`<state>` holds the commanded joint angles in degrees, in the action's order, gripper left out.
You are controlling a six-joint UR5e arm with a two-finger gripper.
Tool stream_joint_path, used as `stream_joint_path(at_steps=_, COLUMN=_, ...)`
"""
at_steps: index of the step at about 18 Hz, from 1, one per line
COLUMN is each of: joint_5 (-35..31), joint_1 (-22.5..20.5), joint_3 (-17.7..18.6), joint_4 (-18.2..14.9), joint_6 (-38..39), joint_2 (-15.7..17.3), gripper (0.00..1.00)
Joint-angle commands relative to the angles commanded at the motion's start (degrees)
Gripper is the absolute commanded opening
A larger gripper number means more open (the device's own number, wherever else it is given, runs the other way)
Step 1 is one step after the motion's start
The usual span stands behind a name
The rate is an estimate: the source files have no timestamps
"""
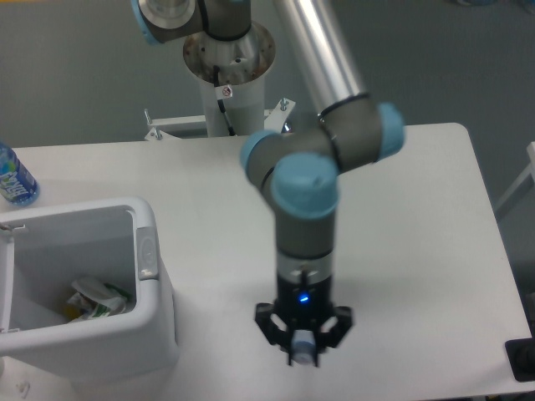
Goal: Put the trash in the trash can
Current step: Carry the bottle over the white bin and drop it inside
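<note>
**One piece binned, the bottle apparently in the jaws**

The gripper [303,344] hangs well above the white tabletop [418,217], pointing down at a slant from a tilted wrist, well to the right of the trash can [155,330]. Between the black jaws sits something small and pale with a bluish cap-like end. It may be the neck of the crushed bottle [303,349], though the arm hides most of whatever is there, so I cannot be sure. The jaws look closed around it rather than spread.

The crumpled wrapper [96,301], white with green bits, already lies at the bottom of the trash can, so that half of the job looks finished. The can stands open at the tabletop's left front corner, its grey latch facing the arm, leaving the mouth free to drop things into from above.

A blue-labelled bottle [14,177] with blue liquid stands at the far left edge, apart from the work and not trash.
</note>
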<state>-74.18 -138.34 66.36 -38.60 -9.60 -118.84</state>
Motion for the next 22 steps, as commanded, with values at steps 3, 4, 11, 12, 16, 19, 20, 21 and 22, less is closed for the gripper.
stream_joint_path(at_steps=3, joint_5=2.0, joint_1=1.1, joint_3=-0.2, joint_4=3.4, joint_6=5.2, joint_2=3.8, gripper=0.32)
stream_joint_path(at_steps=4, joint_5=2.6, joint_1=1.8, joint_3=-0.4, joint_4=3.4, joint_6=5.6, joint_2=5.1, gripper=0.31)
stream_joint_path(at_steps=11, joint_5=2.8, joint_1=11.1, joint_3=-0.9, joint_4=3.5, joint_6=6.9, joint_2=9.2, gripper=0.32)
stream_joint_path(at_steps=12, joint_5=2.8, joint_1=12.2, joint_3=-1.1, joint_4=3.5, joint_6=7.0, joint_2=9.4, gripper=0.32)
stream_joint_path(at_steps=16, joint_5=2.7, joint_1=16.8, joint_3=-1.0, joint_4=3.4, joint_6=7.0, joint_2=9.4, gripper=0.32)
stream_joint_path(at_steps=19, joint_5=2.7, joint_1=18.6, joint_3=-1.0, joint_4=3.4, joint_6=7.0, joint_2=9.0, gripper=0.32)
stream_joint_path(at_steps=20, joint_5=2.7, joint_1=19.7, joint_3=-0.9, joint_4=3.4, joint_6=7.0, joint_2=8.5, gripper=0.32)
stream_joint_path(at_steps=21, joint_5=2.7, joint_1=21.3, joint_3=-0.7, joint_4=3.4, joint_6=6.9, joint_2=7.6, gripper=0.32)
stream_joint_path(at_steps=22, joint_5=2.6, joint_1=21.7, joint_3=-0.6, joint_4=3.4, joint_6=7.0, joint_2=7.2, gripper=0.33)
